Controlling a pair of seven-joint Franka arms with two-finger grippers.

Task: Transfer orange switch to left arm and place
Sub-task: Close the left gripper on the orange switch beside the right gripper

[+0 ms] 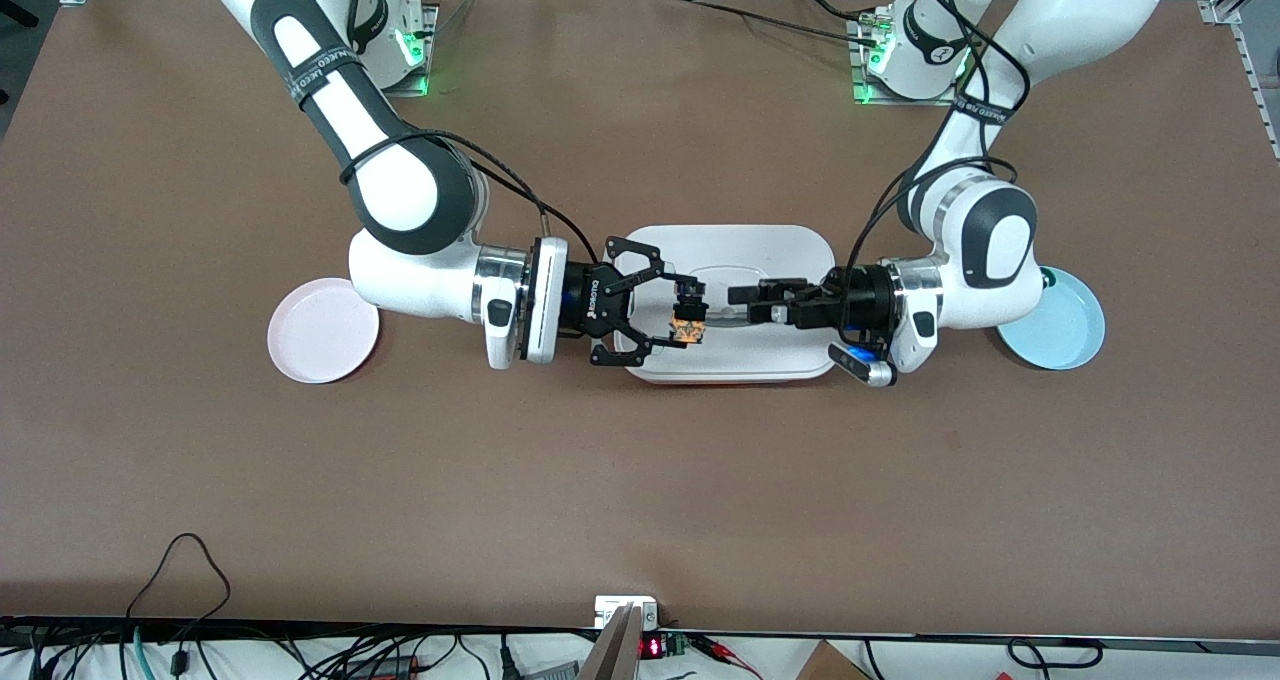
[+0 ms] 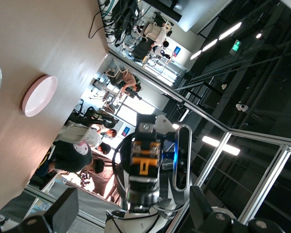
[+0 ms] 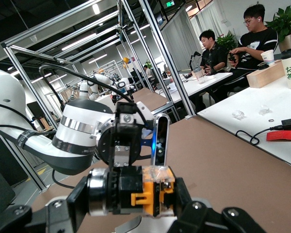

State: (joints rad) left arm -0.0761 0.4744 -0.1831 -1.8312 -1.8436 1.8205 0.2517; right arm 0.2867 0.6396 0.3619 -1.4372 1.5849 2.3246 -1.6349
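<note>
The orange switch (image 1: 689, 323), orange-bodied with a black cap, hangs in the air over the lid of the white box (image 1: 745, 248). My right gripper (image 1: 686, 312) is shut on it, one finger on each end (image 3: 140, 191). My left gripper (image 1: 738, 301) is open over the same lid and points at the switch from the left arm's end, a short gap away. In the left wrist view the switch (image 2: 145, 162) sits straight ahead between the spread fingers (image 2: 63, 208). The left gripper (image 3: 122, 145) faces the camera in the right wrist view.
A pink plate (image 1: 323, 330) lies on the brown table toward the right arm's end, also seen as the pink plate (image 2: 39, 95). A light blue plate (image 1: 1065, 338) lies toward the left arm's end, partly under the left arm. Cables run along the table's near edge.
</note>
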